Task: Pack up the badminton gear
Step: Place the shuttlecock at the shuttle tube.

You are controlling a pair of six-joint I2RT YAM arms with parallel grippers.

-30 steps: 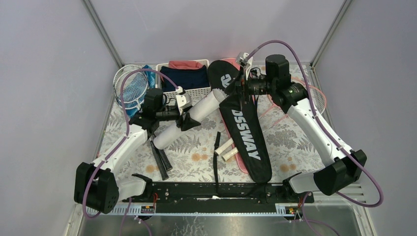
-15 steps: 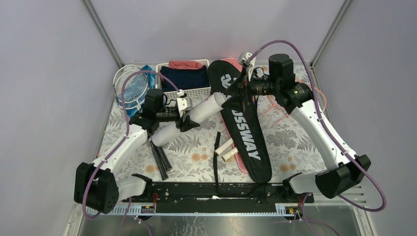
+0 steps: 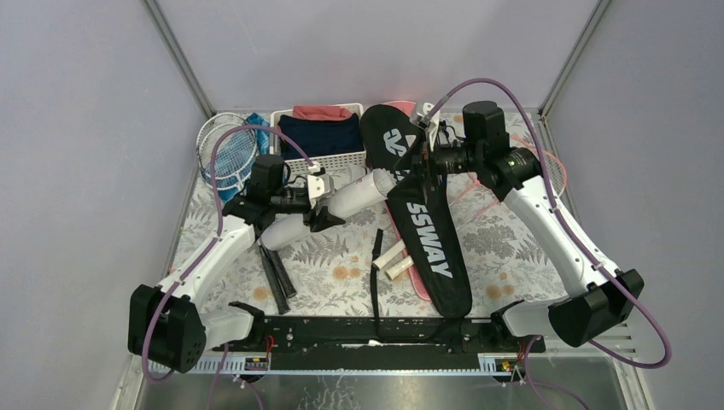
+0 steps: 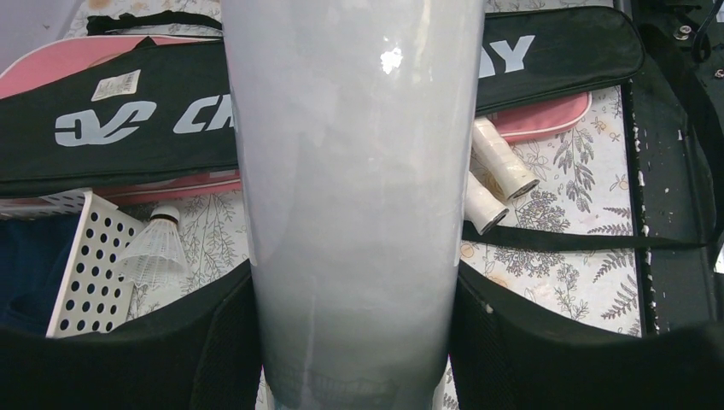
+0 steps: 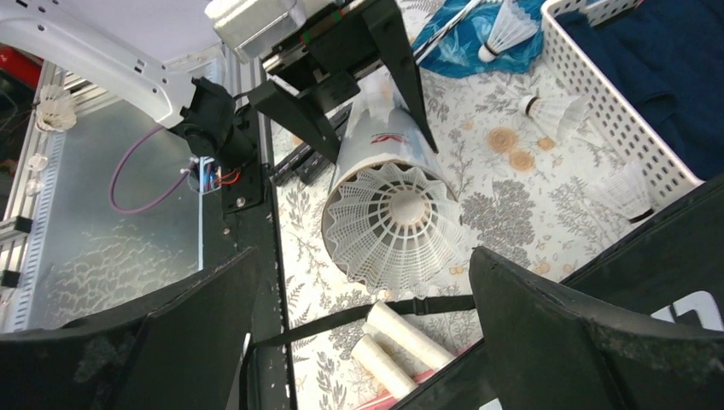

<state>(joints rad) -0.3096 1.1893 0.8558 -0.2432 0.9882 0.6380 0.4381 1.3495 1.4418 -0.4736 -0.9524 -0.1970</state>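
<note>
- Top external: the left gripper (image 3: 318,203) clamps the shuttlecock tube (image 3: 346,195), lifted beside the CROSSWAY bag (image 3: 431,252). The right gripper (image 3: 423,158) stands jaws apart at the bag.
- Left wrist: the smooth tube could slide through the fingers.
- Right wrist: the open end exposes shuttlecocks (image 5: 393,218), so tilting may spill them.

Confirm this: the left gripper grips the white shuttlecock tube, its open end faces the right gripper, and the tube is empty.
Wrong on one count: the shuttlecock tube is not empty. The right wrist view shows a white shuttlecock filling its open end. The rest stands: the left gripper grips it, and that end faces the right gripper.
</note>
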